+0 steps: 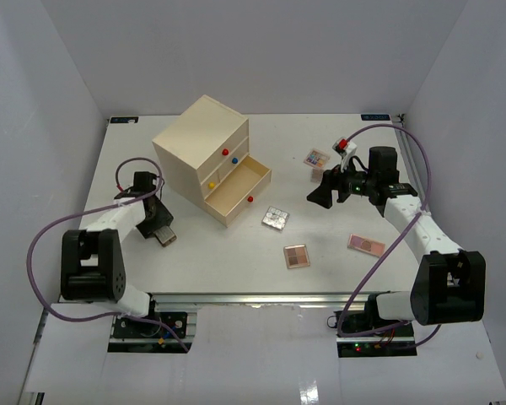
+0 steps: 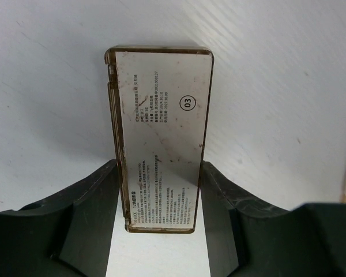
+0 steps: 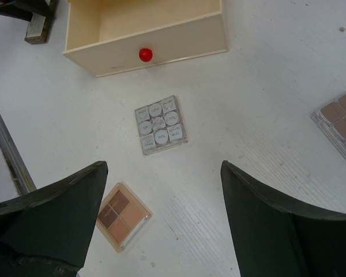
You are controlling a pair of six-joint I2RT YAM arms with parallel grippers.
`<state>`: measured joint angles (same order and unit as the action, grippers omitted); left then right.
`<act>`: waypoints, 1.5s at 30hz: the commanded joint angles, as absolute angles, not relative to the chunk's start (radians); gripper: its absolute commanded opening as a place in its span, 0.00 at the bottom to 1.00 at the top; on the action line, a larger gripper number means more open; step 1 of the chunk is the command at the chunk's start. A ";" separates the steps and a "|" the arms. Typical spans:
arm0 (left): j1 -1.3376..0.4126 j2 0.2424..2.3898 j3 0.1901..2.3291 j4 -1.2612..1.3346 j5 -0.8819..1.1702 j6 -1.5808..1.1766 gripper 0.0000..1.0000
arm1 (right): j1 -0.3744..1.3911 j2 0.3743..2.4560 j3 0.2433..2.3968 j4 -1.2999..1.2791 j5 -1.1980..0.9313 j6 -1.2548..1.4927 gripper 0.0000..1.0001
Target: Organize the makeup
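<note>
My left gripper (image 1: pixel 160 230) is low at the table left of the chest, its jaws closed against both long sides of a flat brown-edged palette (image 2: pixel 161 133) that lies white label up (image 1: pixel 167 237). My right gripper (image 1: pixel 319 194) hangs open and empty above the table, right of the open drawer. Below it in the right wrist view lie a silver palette (image 3: pixel 160 124) and a brown four-pan palette (image 3: pixel 123 215); both also show in the top view (image 1: pixel 276 218) (image 1: pixel 296 256). A pink palette (image 1: pixel 366 245) and a multicoloured palette (image 1: pixel 317 157) lie on the right.
The cream drawer chest (image 1: pixel 204 143) stands at the back centre-left, its bottom drawer (image 1: pixel 239 187) pulled out and showing nothing inside, red knob (image 3: pixel 145 55) facing front. White walls close in the table. The metal front rail (image 1: pixel 261 297) runs along the near edge.
</note>
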<state>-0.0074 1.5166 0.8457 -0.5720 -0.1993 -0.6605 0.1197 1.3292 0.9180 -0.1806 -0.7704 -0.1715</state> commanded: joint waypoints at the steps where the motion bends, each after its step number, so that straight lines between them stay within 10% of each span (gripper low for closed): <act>1: -0.005 1.216 0.794 -0.545 -0.100 -0.621 0.06 | 0.104 1.325 0.905 -0.148 -0.821 -0.186 0.86; 10: -0.045 0.676 0.803 -0.467 0.278 -0.490 0.00 | 0.090 1.347 0.905 -0.198 -0.919 -0.316 0.85; 21: -0.189 0.778 1.072 -0.399 0.511 -0.334 0.00 | 0.058 1.368 0.907 -0.219 -0.911 -0.377 0.85; 31: -0.728 1.181 1.316 -0.480 -0.029 -0.142 0.00 | 0.012 1.369 0.905 -0.219 -0.934 -0.367 0.85; 45: -0.765 1.716 1.494 -0.522 -0.542 0.134 0.06 | 0.012 1.364 0.907 -0.222 -0.955 -0.353 0.86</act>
<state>-0.7662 1.6442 1.4480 -0.5319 -0.3647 0.0332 0.0151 1.3697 0.9009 -0.2304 -0.9237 -0.3508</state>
